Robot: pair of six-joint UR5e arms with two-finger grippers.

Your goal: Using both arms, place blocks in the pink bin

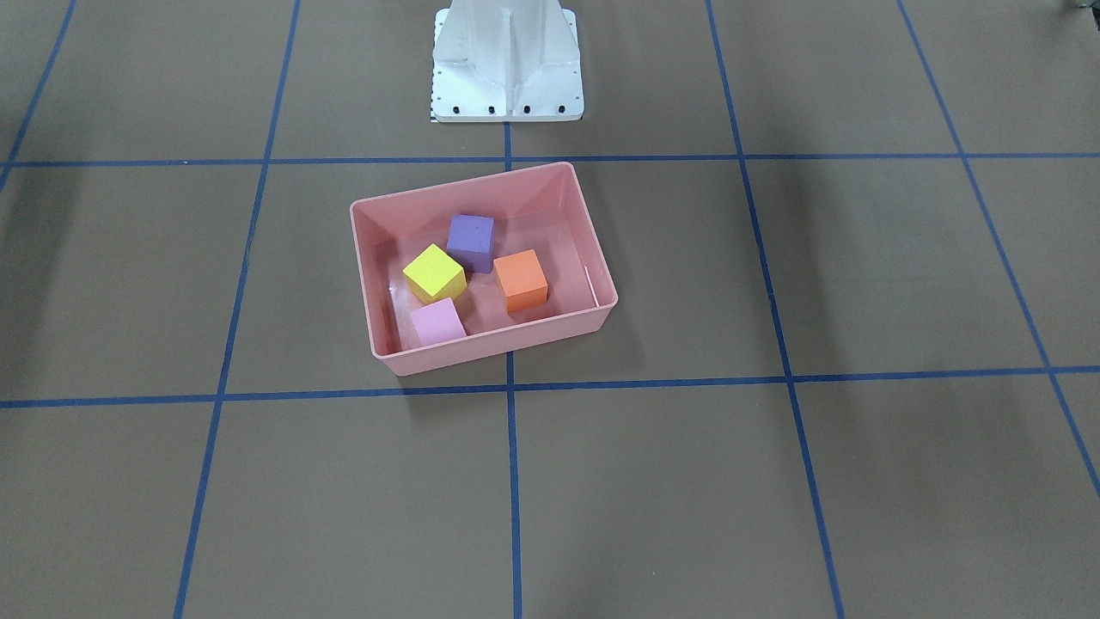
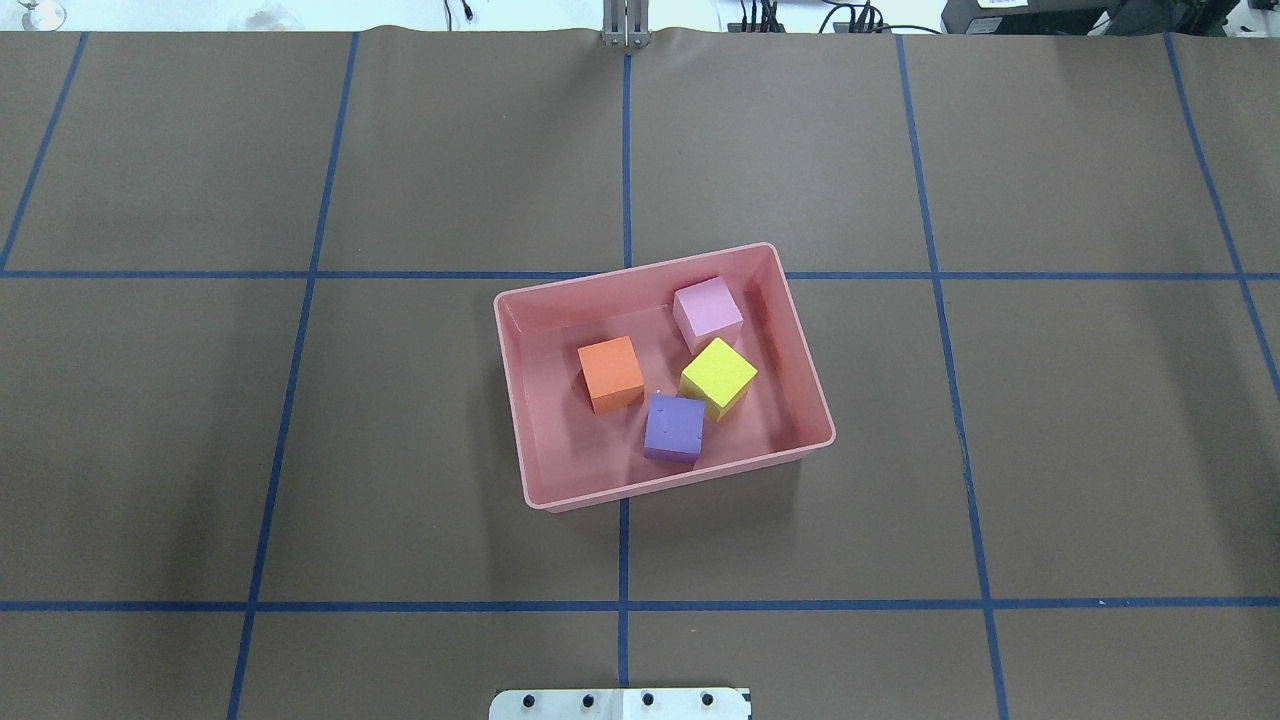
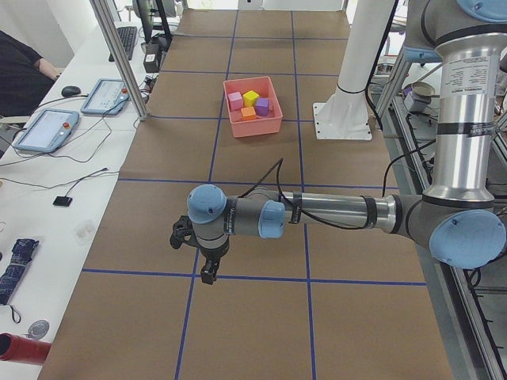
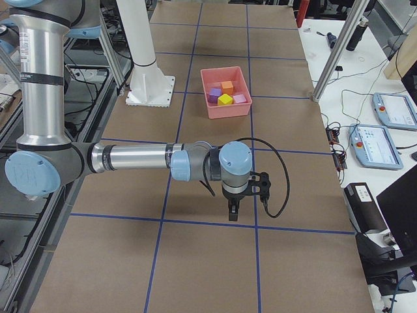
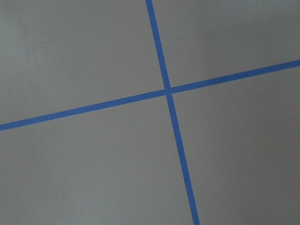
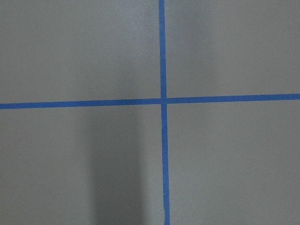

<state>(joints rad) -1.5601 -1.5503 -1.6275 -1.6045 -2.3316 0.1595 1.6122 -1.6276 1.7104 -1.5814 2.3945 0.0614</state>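
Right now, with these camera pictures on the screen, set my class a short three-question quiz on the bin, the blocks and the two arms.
1. True or false: the yellow block, orange block, purple block and light pink block all lie inside the pink bin.
2. Which block lies nearest the robot's base? A) orange B) purple C) light pink
3. Short answer: does the left gripper or the right gripper hang over the bin?

Key: 1 true. 2 B. 3 Neither; both hang over bare table, away from the bin.
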